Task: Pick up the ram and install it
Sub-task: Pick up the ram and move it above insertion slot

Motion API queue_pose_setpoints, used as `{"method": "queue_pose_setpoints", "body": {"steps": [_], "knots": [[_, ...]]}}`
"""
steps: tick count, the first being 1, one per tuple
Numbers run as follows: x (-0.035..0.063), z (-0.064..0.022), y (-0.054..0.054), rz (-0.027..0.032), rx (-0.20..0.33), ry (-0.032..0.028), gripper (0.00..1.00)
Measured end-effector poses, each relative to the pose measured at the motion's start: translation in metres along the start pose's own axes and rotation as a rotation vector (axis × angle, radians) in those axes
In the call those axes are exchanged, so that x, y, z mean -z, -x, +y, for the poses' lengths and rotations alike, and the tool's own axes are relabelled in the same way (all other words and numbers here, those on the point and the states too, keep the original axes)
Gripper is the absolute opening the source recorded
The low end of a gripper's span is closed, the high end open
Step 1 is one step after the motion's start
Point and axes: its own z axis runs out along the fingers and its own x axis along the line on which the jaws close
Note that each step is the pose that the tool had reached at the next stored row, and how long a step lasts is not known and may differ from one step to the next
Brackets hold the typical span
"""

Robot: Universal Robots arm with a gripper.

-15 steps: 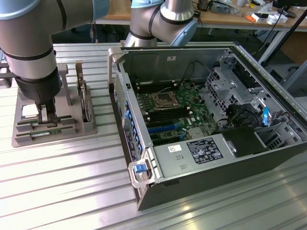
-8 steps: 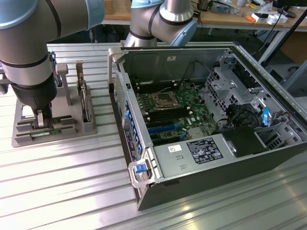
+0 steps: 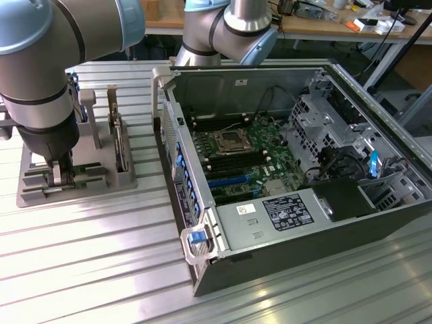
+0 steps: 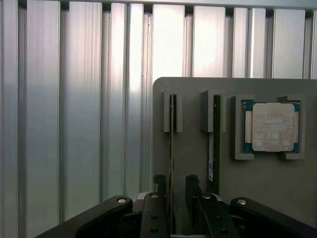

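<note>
Now your gripper (image 4: 176, 191), jaws apart, straddles the ram (image 4: 171, 134), standing on edge in the grey holder (image 4: 267, 188) at the exterior view's left; it looks light, stiff and fragile, so pinch its flat faces.

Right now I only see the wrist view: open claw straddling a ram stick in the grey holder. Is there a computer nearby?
Observer: An open computer case lies on the ribbed table, to the exterior view's right of the holder.
Operator: Could this ram reach the board?
Observer: The case's upper side is open; the motherboard faces up.
Operator: Any free slots?
Observer: The black memory slots beside the processor socket look empty, as far as I can tell.
</note>
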Motion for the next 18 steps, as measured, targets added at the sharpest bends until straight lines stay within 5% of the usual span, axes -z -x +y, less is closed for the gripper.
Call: {"method": "queue_pose_setpoints", "body": {"steps": [3,5,18], "knots": [[-0.0001,0.0,0.0,-0.0001,0.0,-0.0001,0.29],[0.0,0.0,0.0,0.0,0.0,0.0,0.12],[0.0102,0.0004,0.0,-0.0001,0.0,-0.0002,0.12]]}}
